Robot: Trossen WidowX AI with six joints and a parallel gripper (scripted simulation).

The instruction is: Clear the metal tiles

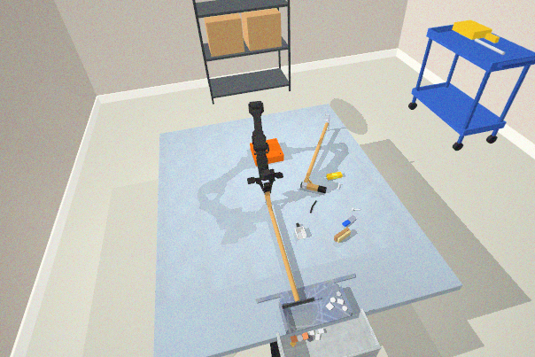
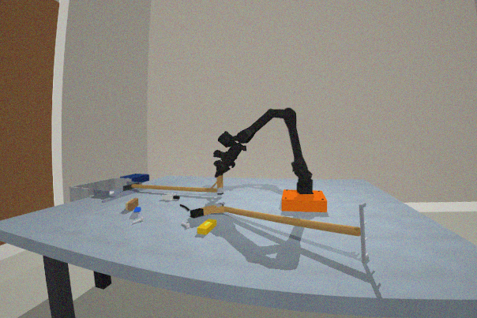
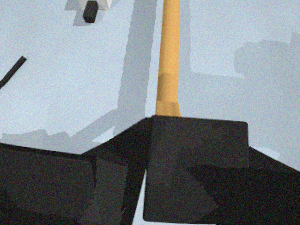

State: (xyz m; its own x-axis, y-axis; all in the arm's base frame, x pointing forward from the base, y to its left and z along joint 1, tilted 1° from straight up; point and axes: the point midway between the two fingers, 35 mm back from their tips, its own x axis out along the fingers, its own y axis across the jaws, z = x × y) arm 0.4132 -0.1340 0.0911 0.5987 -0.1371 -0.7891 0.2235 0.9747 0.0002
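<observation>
Scraper held, pale tiles still off to one side
The end effector [image 1: 267,189] [image 2: 218,173] pinches the long scraper [image 1: 282,247] [image 2: 174,188] [image 3: 169,54], whose shaft runs away to the bench plate [image 1: 310,315]; its blade lies beside, apart from, the remaining pale tiles [image 1: 329,306], so the next stroke probably needs a sideways shift towards them.

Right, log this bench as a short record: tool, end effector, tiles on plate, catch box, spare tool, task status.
tool: long scraper, blade on the steel bench plate
end effector: closed on the scraper's handle
tiles on plate: several white ones, to one side of the blade
catch box: orange and pale tiles inside
spare tool: wooden-handled rake, not held
status: plate not cleared, scraper not laid down
</observation>
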